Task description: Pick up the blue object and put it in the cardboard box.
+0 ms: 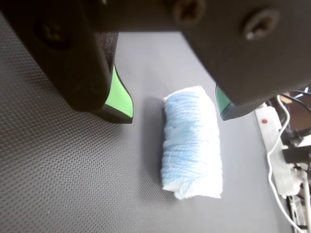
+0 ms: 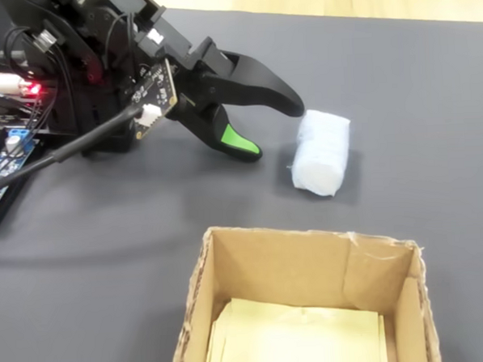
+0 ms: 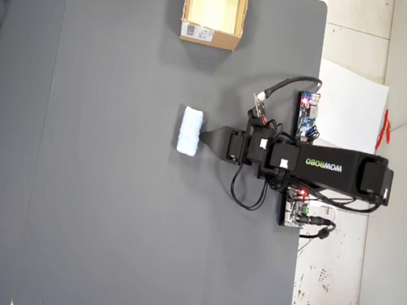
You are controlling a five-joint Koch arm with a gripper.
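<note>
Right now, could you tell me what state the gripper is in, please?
Gripper: open, holding nothing; its jaws are just short of the blue object lying on the mat.

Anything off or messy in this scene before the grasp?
Nothing stands out. The blue object lies intact on the mat just beyond the open gripper jaws, untouched. The cardboard box sits upright; its top edges look slightly ragged in the fixed view, nothing spilled.

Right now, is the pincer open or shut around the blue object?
Open. In the wrist view the pincer has its two green-tipped jaws spread just short of the blue object, which lies on the mat unclamped.
</note>
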